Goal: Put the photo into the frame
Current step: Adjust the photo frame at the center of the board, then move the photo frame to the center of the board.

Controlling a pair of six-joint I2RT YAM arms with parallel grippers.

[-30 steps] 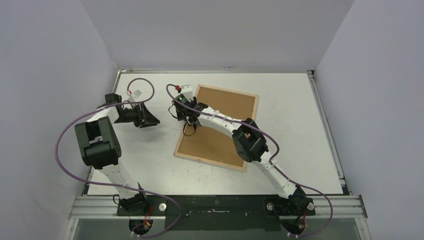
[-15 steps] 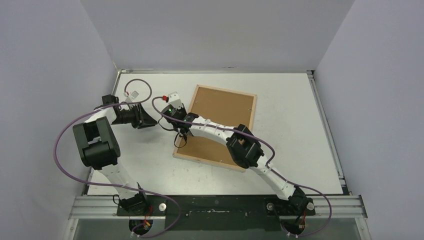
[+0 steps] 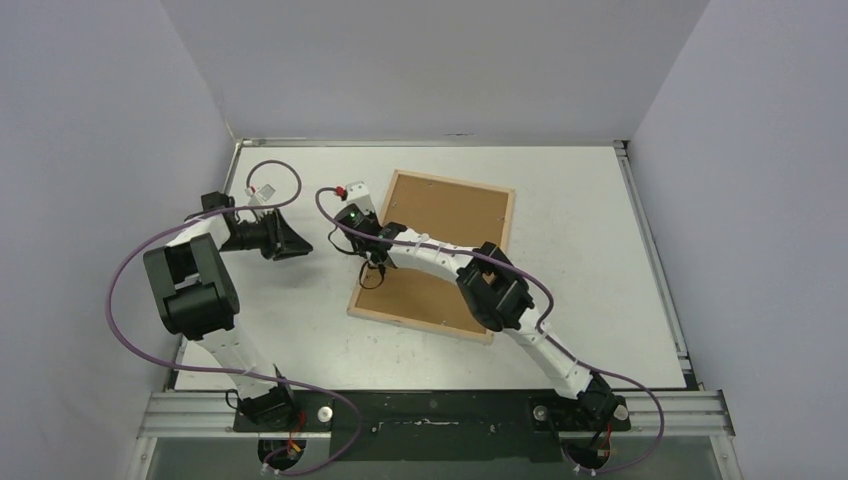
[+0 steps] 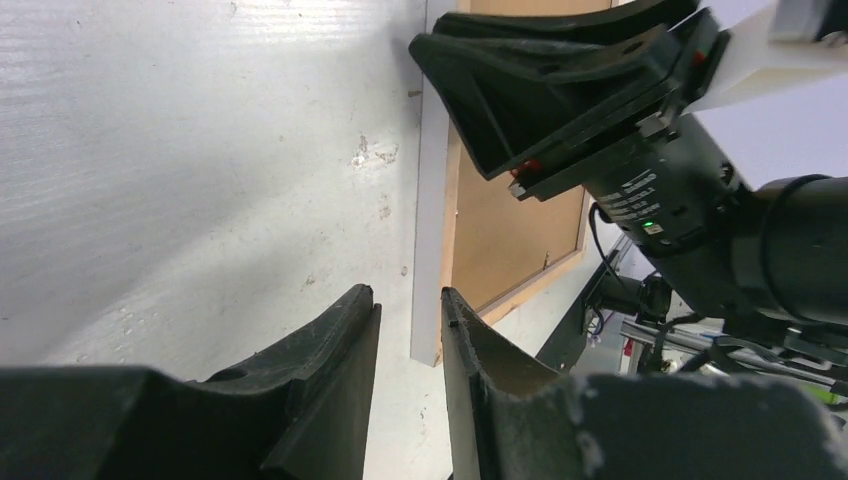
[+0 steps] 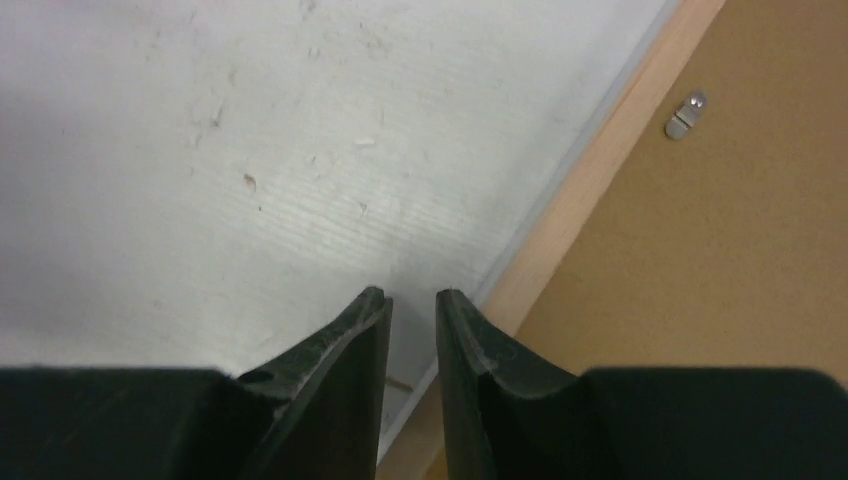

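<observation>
Since no white-backed paper photo shows in any view, we judge the task barely begun — backing out, print in remain. The left gripper [image 3: 303, 244] hangs narrowly parted, empty, near the pale wooden rectangular frame [image 3: 420, 325]; the right gripper [image 5: 412, 298], equally narrow, holds nothing over its left bar. Inside lies a brown fibreboard backing panel [image 3: 445, 215].

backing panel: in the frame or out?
In. The brown panel fills the frame, flat on the table; a metal clip sits near its edge. Whether the photo lies under it: cannot tell.
</observation>
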